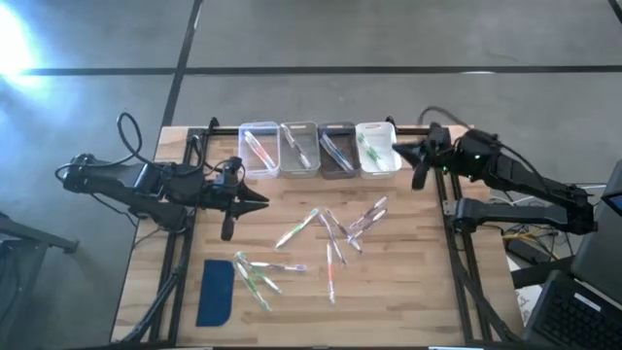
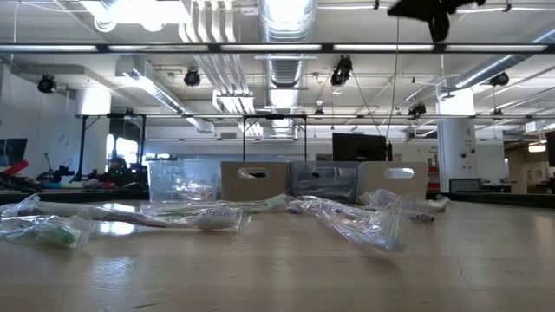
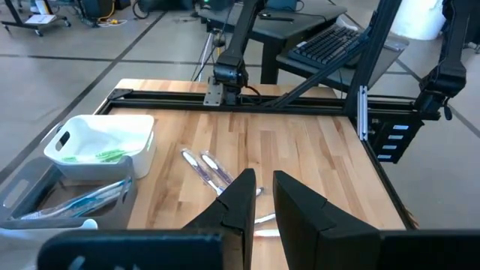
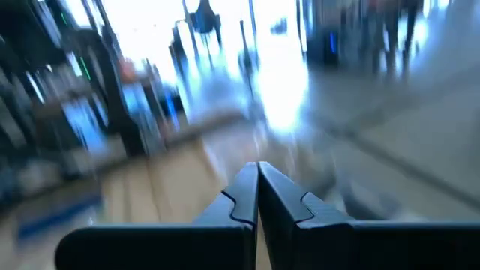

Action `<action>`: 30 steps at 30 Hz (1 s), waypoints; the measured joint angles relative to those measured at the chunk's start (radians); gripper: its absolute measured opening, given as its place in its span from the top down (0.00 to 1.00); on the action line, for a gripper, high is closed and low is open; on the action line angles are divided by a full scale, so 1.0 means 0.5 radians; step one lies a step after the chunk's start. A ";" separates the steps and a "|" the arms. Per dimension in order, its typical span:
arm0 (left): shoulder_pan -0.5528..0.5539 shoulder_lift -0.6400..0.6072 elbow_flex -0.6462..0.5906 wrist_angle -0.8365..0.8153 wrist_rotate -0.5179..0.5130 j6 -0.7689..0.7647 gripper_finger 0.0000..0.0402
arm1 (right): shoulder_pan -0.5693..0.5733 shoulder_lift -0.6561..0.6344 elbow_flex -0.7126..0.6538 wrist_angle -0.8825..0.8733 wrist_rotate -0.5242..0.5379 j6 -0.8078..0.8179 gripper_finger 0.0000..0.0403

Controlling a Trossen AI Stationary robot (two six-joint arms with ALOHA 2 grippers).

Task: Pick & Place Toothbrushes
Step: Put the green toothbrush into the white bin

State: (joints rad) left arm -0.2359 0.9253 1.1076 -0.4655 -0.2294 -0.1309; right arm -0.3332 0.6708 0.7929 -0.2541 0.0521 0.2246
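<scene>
The bench [image 1: 408, 292] is pale wood with straight board lines. Thin, see-through toothbrushes [image 1: 335, 233] lie loose in the middle of it, some in crinkly clear wrap. More sit in four small boxy bins [image 1: 319, 149] lined up along the far edge. A flat dark-blue pad [image 1: 216, 292] with round corners lies near the front left corner. The left end effector [image 1: 255, 201] hangs beside the left edge, its fingers a little apart and holding nothing. The right end effector [image 1: 419, 173] is pressed together just beside the white bin. The front right of the bench is bare wood.
</scene>
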 joint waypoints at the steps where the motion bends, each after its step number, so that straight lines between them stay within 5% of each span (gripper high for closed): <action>1: 0.000 0.000 0.000 0.000 0.000 0.001 0.86 | 0.000 0.017 0.000 0.162 -0.001 0.004 0.98; 10: 0.000 0.001 0.000 0.000 -0.001 0.000 0.86 | 0.000 0.169 0.002 1.369 0.000 0.236 0.98; 16: 0.000 0.001 0.000 0.001 -0.002 0.001 0.86 | 0.000 0.157 0.001 1.428 0.000 0.495 0.98; 30: -0.001 0.027 0.000 0.128 -0.008 -0.162 0.86 | 0.000 0.147 0.001 1.384 0.000 0.477 0.98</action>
State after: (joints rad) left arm -0.2362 0.9386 1.1076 -0.4015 -0.2333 -0.2117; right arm -0.3332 0.7444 0.7933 0.4377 0.0521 0.4629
